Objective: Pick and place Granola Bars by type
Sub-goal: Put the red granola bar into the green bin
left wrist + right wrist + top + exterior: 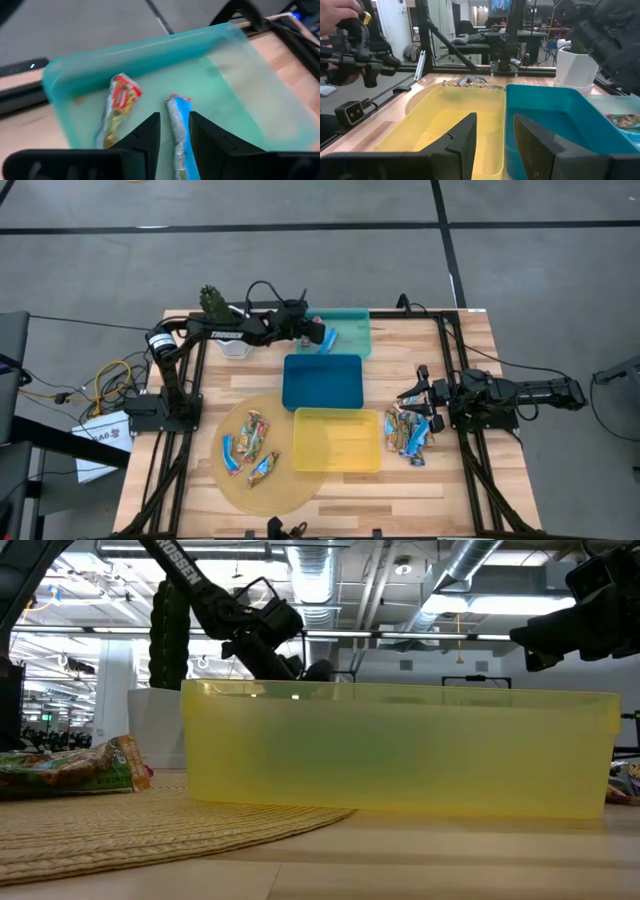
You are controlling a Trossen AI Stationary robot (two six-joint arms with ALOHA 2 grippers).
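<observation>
Two bars at teal tray (150, 47): blue-white bar (179, 131) below left gripper (174, 135) fingers, jaws parted; red-green bar (117, 107) lying inside. Right gripper (492, 132) open, empty, beside yellow tray (445, 130).

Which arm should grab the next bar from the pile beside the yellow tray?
Right. The right gripper hovers open beside that pile of bars, while the left gripper is over the teal tray, well above a blue bar.

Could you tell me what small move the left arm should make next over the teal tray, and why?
Probably finish opening the left gripper and lift clear: the blue-white granola bar below its fingers already lies inside the teal tray, beside a red-and-green bar.
</observation>
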